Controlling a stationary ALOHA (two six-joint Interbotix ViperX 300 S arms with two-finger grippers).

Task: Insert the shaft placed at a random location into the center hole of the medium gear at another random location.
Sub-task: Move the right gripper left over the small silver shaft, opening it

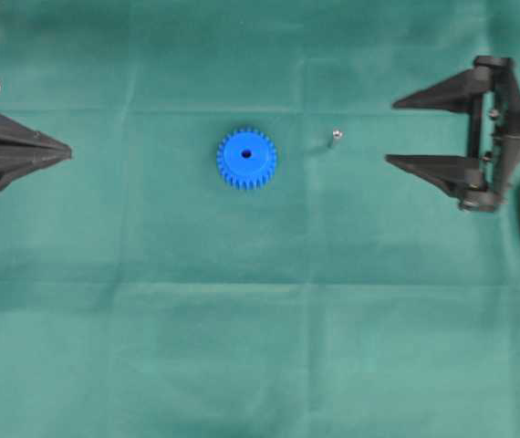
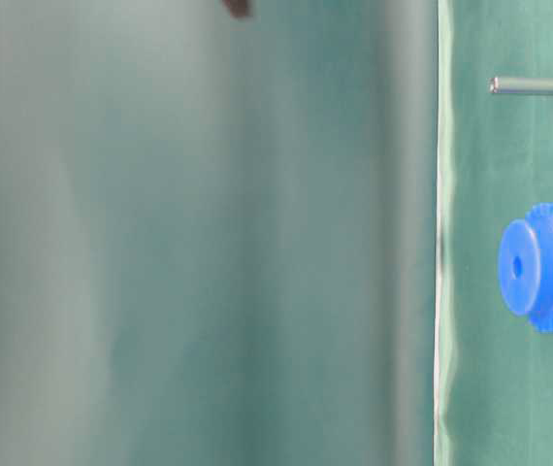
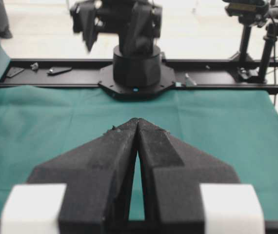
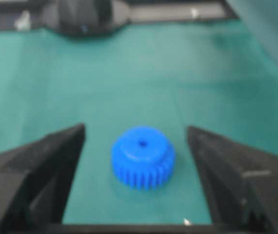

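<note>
Clearly the shaft (image 1: 337, 137) is tiny: standing mid-worktop just beside the medium gear (image 1: 246, 158), toward the right edge, it could topple or slip from the wide-spread, empty right end effector (image 1: 390, 130). Left end effector (image 1: 67, 152) sits clenched, empty.

Blue gear (image 4: 143, 157) left of spread end effector (image 4: 135, 180) fingers (image 4: 46, 165)

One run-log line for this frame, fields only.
left claw: shut, empty | right claw: open, empty | shaft: on cloth, right of gear | medium gear: flat, center hole empty
</note>
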